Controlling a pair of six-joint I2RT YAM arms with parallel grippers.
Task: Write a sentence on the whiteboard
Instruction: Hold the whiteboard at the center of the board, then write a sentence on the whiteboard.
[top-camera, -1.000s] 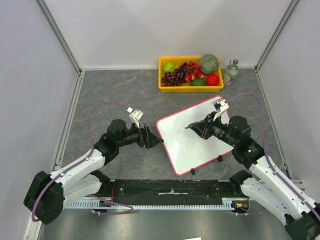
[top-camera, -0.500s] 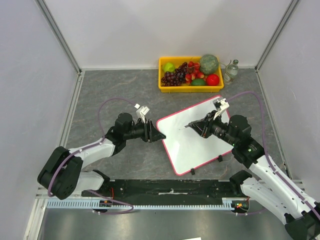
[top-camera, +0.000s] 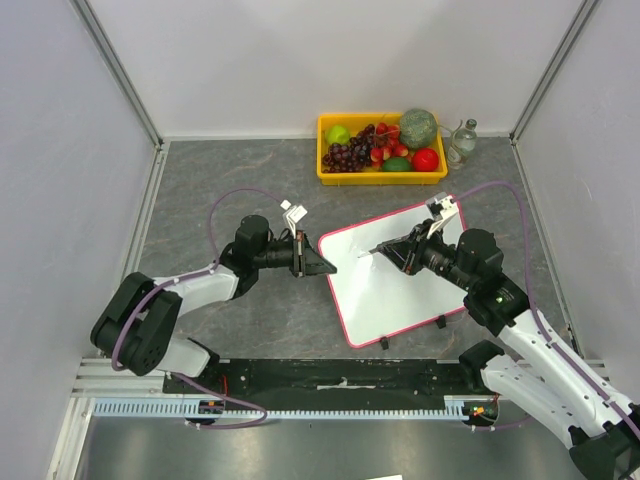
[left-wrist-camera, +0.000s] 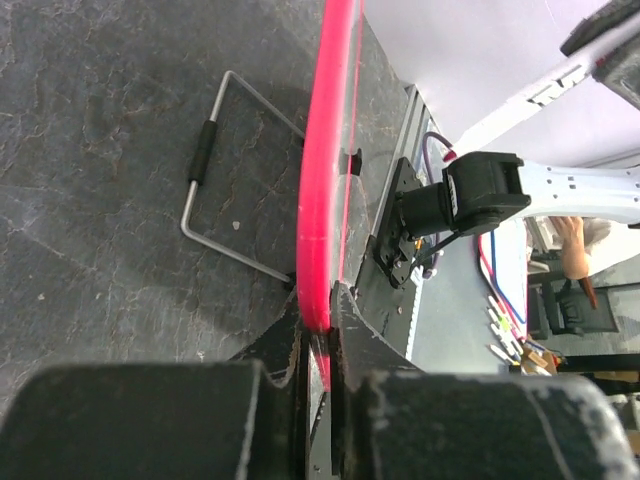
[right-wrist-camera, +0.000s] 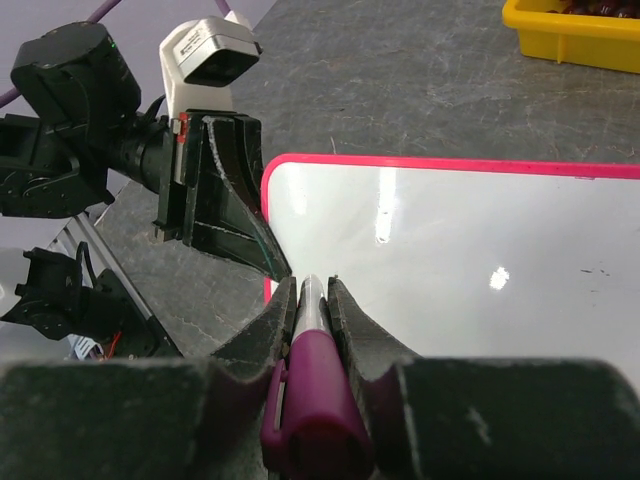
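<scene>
the whiteboard (top-camera: 400, 285) stands propped up at a tilt on the grey table (top-camera: 220, 190), turned at a slant, right of centre, with its two black clips (top-camera: 441, 321) on the edge nearest the arm bases

the left gripper (top-camera: 325, 267) reaches in from the left and is clamped on the board's left rim; in the left wrist view the pink-red rim runs edge-on straight between the closed fingers (left-wrist-camera: 355, 335). a bent wire stand (left-wrist-camera: 200, 160) with a black sleeve reaches out from the board's back and props it up

the right gripper (top-camera: 385, 252) is closed on a magenta marker (right-wrist-camera: 312, 390), held along the fingers with its pale tip pointing out ahead. the tip is over the board's left part, close to the left gripper's fingertips; whether it touches the surface i cannot tell. the white face shows glare spots and a few tiny dark specks towards its right side

at the back of the table a yellow tray (top-camera: 335, 178) holds grapes, strawberries and other fruit, well apart from the board, and a small clear bottle (top-camera: 461, 142) stands just right of it
</scene>
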